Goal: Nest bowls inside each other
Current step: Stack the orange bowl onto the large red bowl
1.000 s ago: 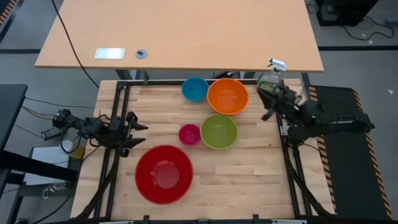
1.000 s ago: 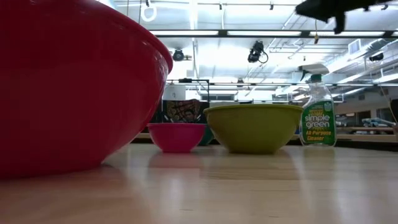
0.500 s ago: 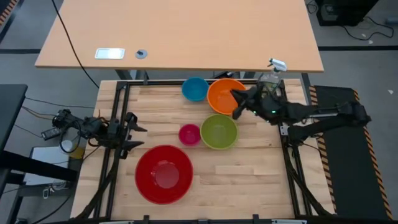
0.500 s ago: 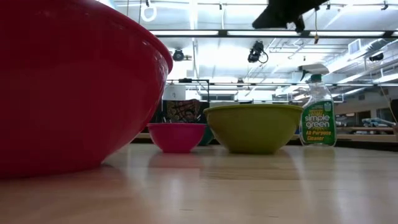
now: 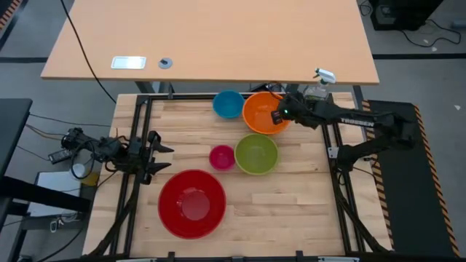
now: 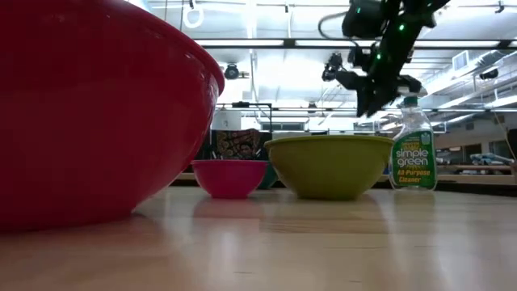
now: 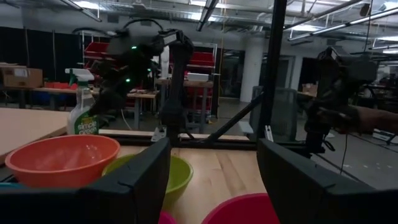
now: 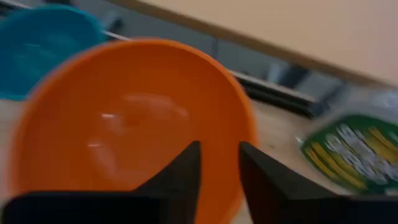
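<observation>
Five bowls sit on their bases on the wooden table: red (image 5: pixel 192 204) near the front, pink (image 5: pixel 221 156), lime green (image 5: pixel 256 153), orange (image 5: pixel 263 113) and blue (image 5: pixel 228 104) at the back. My right gripper (image 5: pixel 277 116) hangs tipped downward above the orange bowl's right rim (image 8: pixel 239 118), fingers a little apart and open, touching nothing; in the low view it hangs (image 6: pixel 369 103) high over the green bowl (image 6: pixel 329 164). My left gripper (image 5: pixel 159 153) waits open at the table's left edge.
A green spray bottle (image 5: pixel 317 93) stands at the back right corner, just right of the orange bowl, close to my right arm. A light desk (image 5: pixel 211 36) lies beyond the far edge. Bare wood (image 5: pixel 291 211) spreads right of the red bowl.
My right gripper has swung in from the table's right edge toward the left, come down and tipped downward, and now hangs over the orange bowl's right rim. The bowls have kept their places.
</observation>
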{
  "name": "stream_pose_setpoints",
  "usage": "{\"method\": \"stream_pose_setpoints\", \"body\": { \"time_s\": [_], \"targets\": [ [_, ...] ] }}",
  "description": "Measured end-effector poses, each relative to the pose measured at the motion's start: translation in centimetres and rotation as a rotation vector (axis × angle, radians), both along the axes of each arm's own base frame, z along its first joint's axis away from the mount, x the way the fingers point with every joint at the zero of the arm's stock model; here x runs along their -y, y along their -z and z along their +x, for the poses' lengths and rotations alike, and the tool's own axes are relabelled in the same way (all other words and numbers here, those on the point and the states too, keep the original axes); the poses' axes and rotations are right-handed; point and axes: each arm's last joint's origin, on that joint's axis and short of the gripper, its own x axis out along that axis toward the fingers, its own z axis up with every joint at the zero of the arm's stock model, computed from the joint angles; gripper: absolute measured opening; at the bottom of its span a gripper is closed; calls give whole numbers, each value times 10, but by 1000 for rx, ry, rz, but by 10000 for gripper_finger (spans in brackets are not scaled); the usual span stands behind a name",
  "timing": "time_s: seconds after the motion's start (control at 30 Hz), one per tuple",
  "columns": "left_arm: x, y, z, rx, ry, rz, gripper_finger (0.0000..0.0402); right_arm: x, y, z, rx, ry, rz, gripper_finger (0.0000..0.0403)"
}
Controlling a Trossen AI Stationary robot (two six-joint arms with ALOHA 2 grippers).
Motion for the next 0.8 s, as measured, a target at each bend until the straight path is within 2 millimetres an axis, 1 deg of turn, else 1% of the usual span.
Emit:
{"method": "stream_pose_setpoints", "body": {
  "time_s": [0.17, 0.23, 0.33, 0.43, 0.57, 0.7, 0.8],
  "targets": [
    [0, 0, 0, -3, -2, 14, 243, 25, 15, -5, -17, 77, 151, 224],
    [0, 0, 0, -4, -3, 15, 243, 34, 23, -6, -28, 98, 194, 247],
    [0, 0, 0, -4, -3, 15, 243, 43, 32, -7, -62, 133, 217, 261],
    [0, 1, 0, -8, -3, 16, 243, 50, 43, -6, -94, 157, 242, 258],
    [0, 2, 0, -21, -3, 21, 243, 59, 59, -4, -123, 167, 315, 238],
    [0, 4, 1, -44, -2, 31, 243, 65, 75, -1, -148, 186, 369, 204],
    [1, 9, 1, -87, 3, 51, 243, 67, 84, 2, -157, 183, 398, 168]
  ]
}}
